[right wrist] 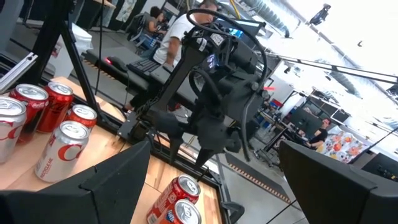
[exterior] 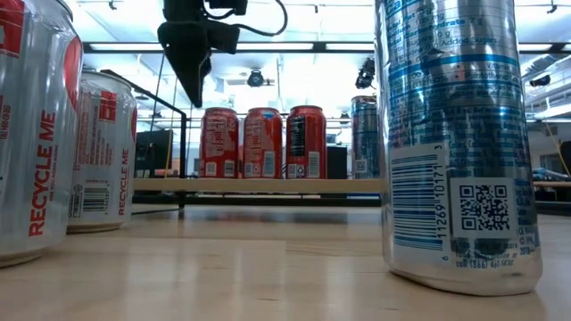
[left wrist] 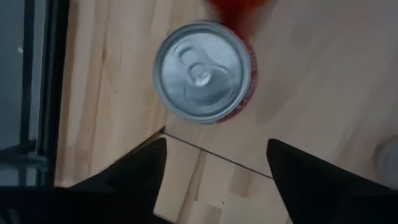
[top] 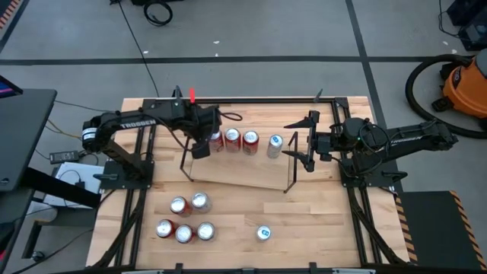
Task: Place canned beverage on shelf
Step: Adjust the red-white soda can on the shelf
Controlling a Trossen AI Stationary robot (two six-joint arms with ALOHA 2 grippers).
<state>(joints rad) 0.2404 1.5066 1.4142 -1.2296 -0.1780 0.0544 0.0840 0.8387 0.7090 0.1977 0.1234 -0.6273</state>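
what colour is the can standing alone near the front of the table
Silver with blue print, the lone can; clearest in the low view.

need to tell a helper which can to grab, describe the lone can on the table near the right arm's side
Start at the small wooden shelf with black wire ends in the middle of the table. Look on the table in front of it: five red and silver cans cluster toward the left arm's side. The lone can stands apart from them toward the right arm's side, silver with blue print rather than red.
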